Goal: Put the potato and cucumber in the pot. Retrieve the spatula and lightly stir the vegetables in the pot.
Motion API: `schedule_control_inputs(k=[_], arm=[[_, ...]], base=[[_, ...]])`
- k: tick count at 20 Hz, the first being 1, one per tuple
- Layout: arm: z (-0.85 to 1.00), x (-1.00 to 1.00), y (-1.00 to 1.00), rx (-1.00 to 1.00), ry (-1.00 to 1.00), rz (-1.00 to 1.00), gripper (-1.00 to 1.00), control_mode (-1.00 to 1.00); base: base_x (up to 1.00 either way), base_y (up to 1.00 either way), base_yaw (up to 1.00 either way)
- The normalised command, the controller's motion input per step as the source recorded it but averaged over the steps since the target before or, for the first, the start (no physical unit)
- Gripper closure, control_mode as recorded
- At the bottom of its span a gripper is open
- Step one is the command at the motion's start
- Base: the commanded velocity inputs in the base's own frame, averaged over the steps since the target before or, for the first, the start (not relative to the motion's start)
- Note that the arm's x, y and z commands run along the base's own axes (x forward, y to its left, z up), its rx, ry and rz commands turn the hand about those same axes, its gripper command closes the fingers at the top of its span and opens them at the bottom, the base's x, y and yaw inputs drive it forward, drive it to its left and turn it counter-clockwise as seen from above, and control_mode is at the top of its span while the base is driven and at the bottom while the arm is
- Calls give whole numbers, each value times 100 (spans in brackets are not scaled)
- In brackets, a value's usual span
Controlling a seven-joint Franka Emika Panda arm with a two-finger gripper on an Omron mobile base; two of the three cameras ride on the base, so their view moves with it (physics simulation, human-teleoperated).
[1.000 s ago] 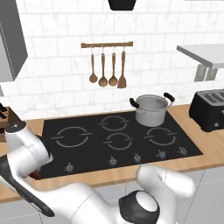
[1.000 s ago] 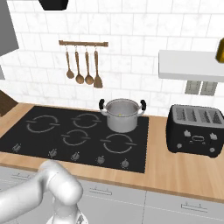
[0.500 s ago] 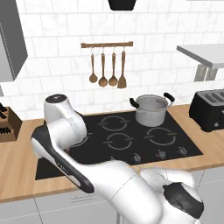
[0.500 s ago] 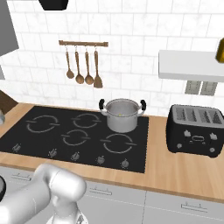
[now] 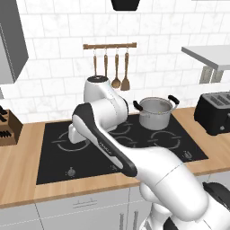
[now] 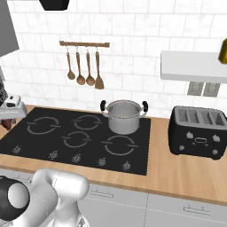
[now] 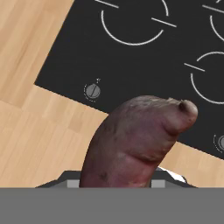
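Potato (image 7: 135, 140), dark reddish-brown with a pointed tip, fills the lower middle of the hand view, rising from between the tool's fingers, which are themselves hidden under it; tool is pinching the potato. Beneath it lie the black cooktop (image 7: 144, 65), with white burner rings and a round knob (image 7: 92, 91), and the wooden bench (image 7: 39, 144) along the cooktop's front edge. Potato is held above that front edge, over the boundary between cooktop and bench.

In the right base view the tool (image 6: 9, 113) sits at the far left edge, at the left end of the cooktop (image 6: 80, 137), with a reddish-brown bit of the potato (image 6: 9, 116) showing under it.

Pot (image 5: 156, 112) stands on the rear right burner, shiny steel, black side handles, upright, well apart from the tool. In the right base view the pot (image 6: 123, 116) looks to hold something small and yellowish.

Spatula (image 5: 126, 74) hangs on the wall rail (image 5: 110, 46), rightmost of the hanging wooden utensils, above and left of the pot. Also seen in the right base view, spatula (image 6: 99, 73) next to three spoons (image 6: 80, 71).

Black toaster (image 6: 198, 131) on the bench right of the cooktop. Knife block (image 5: 6, 128) at the far left. Cucumber not identifiable in any view
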Motion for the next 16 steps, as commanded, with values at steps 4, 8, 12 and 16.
schedule_control_inputs(k=[4,8,12,16], arm=[[39,18,-100,0,0,-6,100,-100],[25,30,-100,0,0,-8,100,-100],[2,46,-100,0,3,-10,100,-100],[0,53,-100,0,8,-6,100,-100]], base=[[0,0,0],[0,0,0],[0,0,0],[0,0,0]])
